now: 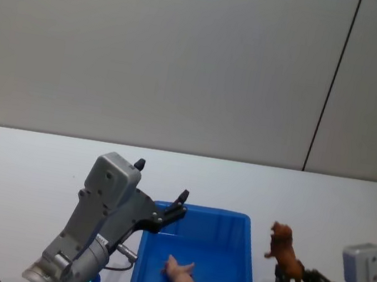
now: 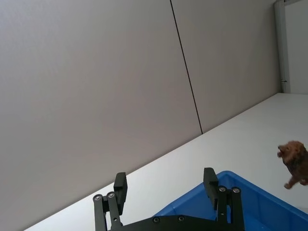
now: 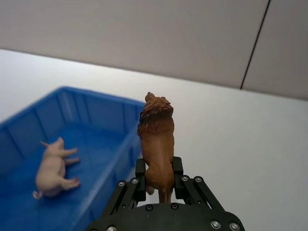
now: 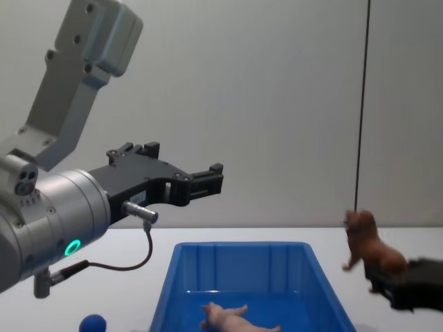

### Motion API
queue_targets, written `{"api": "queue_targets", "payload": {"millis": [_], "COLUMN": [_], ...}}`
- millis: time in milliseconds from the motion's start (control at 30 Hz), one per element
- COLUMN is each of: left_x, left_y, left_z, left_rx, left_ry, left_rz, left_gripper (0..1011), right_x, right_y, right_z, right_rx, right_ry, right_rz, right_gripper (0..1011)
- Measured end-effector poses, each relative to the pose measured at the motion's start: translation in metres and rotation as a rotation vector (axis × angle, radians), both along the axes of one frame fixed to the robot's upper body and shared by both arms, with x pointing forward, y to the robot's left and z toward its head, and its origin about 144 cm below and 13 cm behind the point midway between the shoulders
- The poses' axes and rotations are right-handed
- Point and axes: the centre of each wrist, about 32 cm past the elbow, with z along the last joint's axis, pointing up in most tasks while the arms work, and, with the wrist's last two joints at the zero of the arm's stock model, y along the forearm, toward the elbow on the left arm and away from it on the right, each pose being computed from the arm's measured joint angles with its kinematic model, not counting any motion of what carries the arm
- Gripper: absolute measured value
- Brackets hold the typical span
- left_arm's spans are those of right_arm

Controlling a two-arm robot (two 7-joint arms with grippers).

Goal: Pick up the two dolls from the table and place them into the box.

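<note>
The fingers [image 3: 178,175] of the right gripper [image 3: 159,183] were clenched on the hind legs of the lion doll [image 3: 156,134]. They held it upright above the surface [image 1: 25,164], just beside the right rim of the box [image 3: 96,102]. The pig doll [image 3: 52,168] lay on its side inside the box. The left gripper [image 2: 165,179] hung near the box's far left corner, fingers spread and empty. Half done, I reckoned: the lion had yet to go in.

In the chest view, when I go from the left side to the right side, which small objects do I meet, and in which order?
small blue ball → pink pig doll → brown lion doll
</note>
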Motion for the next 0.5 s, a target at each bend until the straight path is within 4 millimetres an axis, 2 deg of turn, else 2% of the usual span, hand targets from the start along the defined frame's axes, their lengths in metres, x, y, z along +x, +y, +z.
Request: {"api": "queue_targets", "payload": {"millis": [300, 500], "left_x": [0.000, 0.000], "left_y": [0.000, 0.000], "left_z": [0.000, 0.000], "left_rx": [0.000, 0.000], "left_ry": [0.000, 0.000], "left_rz": [0.000, 0.000], "left_gripper": [1001, 1001], "right_x": [0.014, 0.029], "right_y": [0.012, 0.022], "right_z": [0.024, 0.031], "right_rx": [0.026, 0.037], "right_ry": [-0.089, -0.111], "right_rz": [0.095, 0.147], "right_gripper": [298, 298]}}
